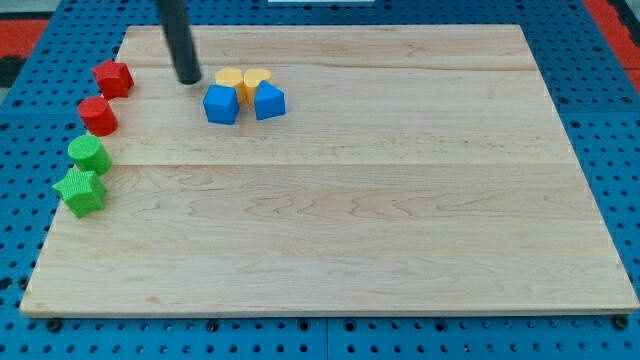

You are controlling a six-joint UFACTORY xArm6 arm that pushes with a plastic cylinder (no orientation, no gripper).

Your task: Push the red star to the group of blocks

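Note:
The red star (114,78) lies near the board's upper left edge. My tip (188,79) rests on the board to the star's right, about a block's width from it, between the star and the group. The group sits right of my tip: a blue cube (221,104), a blue block (269,101), a yellow block (229,78) and a yellow heart (257,78), all packed close together. My tip touches no block.
A red round block (98,115), a green round block (88,154) and a green star (80,190) run down the left edge of the wooden board (330,200). A blue pegboard (620,150) surrounds the board.

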